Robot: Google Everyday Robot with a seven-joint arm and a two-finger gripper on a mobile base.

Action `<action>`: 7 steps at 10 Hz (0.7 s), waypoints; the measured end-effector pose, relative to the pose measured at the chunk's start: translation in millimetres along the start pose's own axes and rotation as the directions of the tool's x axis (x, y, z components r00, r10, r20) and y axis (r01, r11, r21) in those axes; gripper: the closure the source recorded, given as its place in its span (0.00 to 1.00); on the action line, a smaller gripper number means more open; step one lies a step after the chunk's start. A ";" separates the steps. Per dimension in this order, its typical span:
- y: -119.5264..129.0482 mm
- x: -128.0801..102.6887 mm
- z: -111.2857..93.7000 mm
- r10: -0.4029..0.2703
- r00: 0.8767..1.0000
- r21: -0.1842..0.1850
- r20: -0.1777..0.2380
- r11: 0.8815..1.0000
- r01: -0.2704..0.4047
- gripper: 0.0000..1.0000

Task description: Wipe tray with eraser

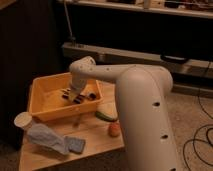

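The orange-yellow tray stands on the back left of a small wooden table. My white arm reaches down into it from the right. My gripper is inside the tray, low over its right part, near the flat bottom. A dark small object lies in the tray just right of the gripper. An eraser cannot be made out.
A white cup stands at the table's left edge. A grey-blue cloth and a blue sponge-like block lie in front. A green-edged slice and an orange-red fruit lie right of the tray. Cables run on the floor at right.
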 end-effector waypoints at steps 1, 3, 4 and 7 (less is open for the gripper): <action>-18.8 -1.4 -0.4 0.019 1.000 0.028 -0.010 0.999 -0.019 1.00; -42.3 -7.9 -0.1 0.044 0.998 0.067 -0.032 0.997 -0.042 1.00; -44.2 -17.8 2.6 0.048 0.998 0.074 -0.039 0.996 -0.045 1.00; -37.3 -55.8 8.0 0.037 0.998 0.069 -0.041 0.997 -0.034 1.00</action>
